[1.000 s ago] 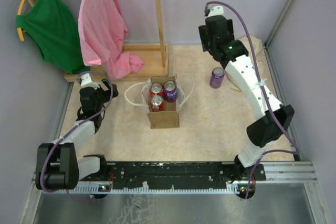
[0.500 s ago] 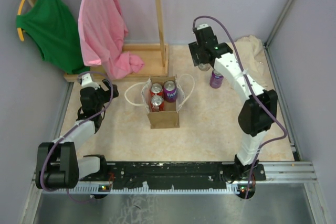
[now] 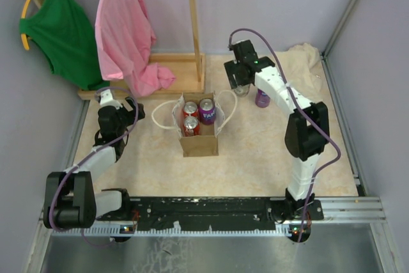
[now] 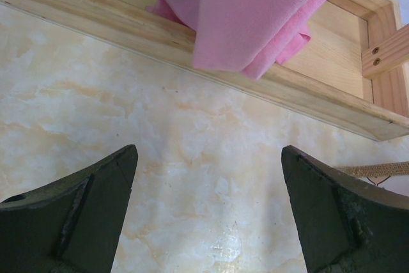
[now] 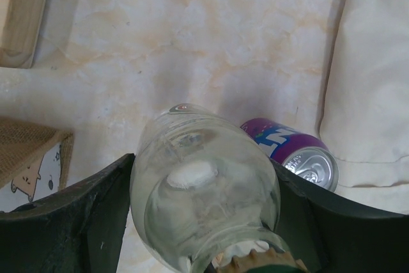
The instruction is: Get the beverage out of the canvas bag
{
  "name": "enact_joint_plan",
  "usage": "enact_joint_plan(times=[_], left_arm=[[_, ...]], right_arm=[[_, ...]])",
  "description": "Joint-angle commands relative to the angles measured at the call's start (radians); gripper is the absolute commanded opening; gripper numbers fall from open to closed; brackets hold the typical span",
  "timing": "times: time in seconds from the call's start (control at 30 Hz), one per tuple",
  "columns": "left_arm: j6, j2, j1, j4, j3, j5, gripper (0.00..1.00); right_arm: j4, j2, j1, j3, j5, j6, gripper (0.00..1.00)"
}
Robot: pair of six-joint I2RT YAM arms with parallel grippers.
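From above, the canvas bag [image 3: 199,133] stands open near the middle of the table [image 3: 255,158], its white handles [image 3: 163,114] flopped out to the left and right. Three cans stand inside: a red can [image 3: 190,108] and a purple can [image 3: 206,110] at the far side, and a second red can [image 3: 190,125] nearer. The right gripper [image 3: 239,81] hangs just beyond the bag's far right corner, outside it, clamped on a clear glass bottle [image 3: 241,85]. A loose purple can [image 3: 262,98] sits on the table just right of it, partly hidden by the arm. A beige cloth [image 3: 308,55] lies in the far right corner. The left gripper [image 3: 132,110] is low, left of the bag and apart from it.

In the left wrist view the fingers [image 4: 77,209] are spread wide with only bare tabletop between them. A pink garment [image 4: 255,17] droops over the wooden rack base [image 4: 192,49] beyond.

In the right wrist view both fingers press the bottle's sides. The bag's corner shows at the left edge, and the loose can lies to the right, against the cloth.
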Motion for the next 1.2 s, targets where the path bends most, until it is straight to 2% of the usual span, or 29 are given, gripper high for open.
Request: enact_joint_plan(times=[0.0,0.9,0.93,0.97,1.03,1.1,1.17], left_arm=[[0.012,0.003,-0.002,0.022,0.035,0.016,1.0],[0.012,0.008,-0.002,0.016,0.042,0.032,1.0],[0.009,0.007,-0.002,0.014,0.041,0.032,1.0],[0.01,0.006,-0.001,0.015,0.042,0.033,1.0],[0.01,0.005,-0.002,0.014,0.041,0.032,1.0],[0.01,0.003,-0.002,0.014,0.041,0.032,1.0],[0.008,0.005,-0.002,0.014,0.041,0.034,1.0]], right_arm=[[0.159,-0.022,0.004,-0.025,0.006,-0.011,0.0],[0.41,-0.006,0.004,-0.258,0.053,0.024,0.0],[0.406,-0.005,0.004,-0.257,0.057,0.023,0.03],[0.402,-0.004,0.004,-0.257,0.06,0.023,0.11],[0.398,-0.007,0.004,-0.26,0.067,0.021,0.3],[0.396,-0.012,0.004,-0.263,0.068,0.019,0.54],[0.393,-0.017,0.005,-0.265,0.07,0.018,0.64]])
